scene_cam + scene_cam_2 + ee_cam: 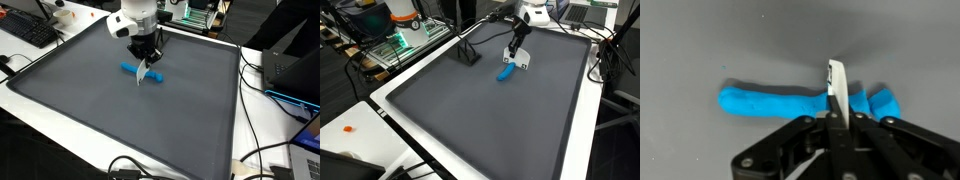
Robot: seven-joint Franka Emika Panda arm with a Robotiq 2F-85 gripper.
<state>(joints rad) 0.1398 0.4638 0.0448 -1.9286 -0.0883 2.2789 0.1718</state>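
A Franka arm's tool (146,60) hangs over the middle-rear of a grey-matted worktop (100,110), its jaws closed narrow on a thin white object (835,90) that points down toward the mat. Directly beneath lies a blue object (770,101), elongated and flat on the mat. In the wrist view its long axis runs left to right across the picture, roughly square to the edge of the thin white object, which crosses it nearer its right-hand end. Both exterior views place the blue object at the foot of the tool. Whether the tip touches the blue surface cannot be told. With only one arm on the rig, the tool stands right over its mark. No brand, label or legible writing shows on either object or on the mat.
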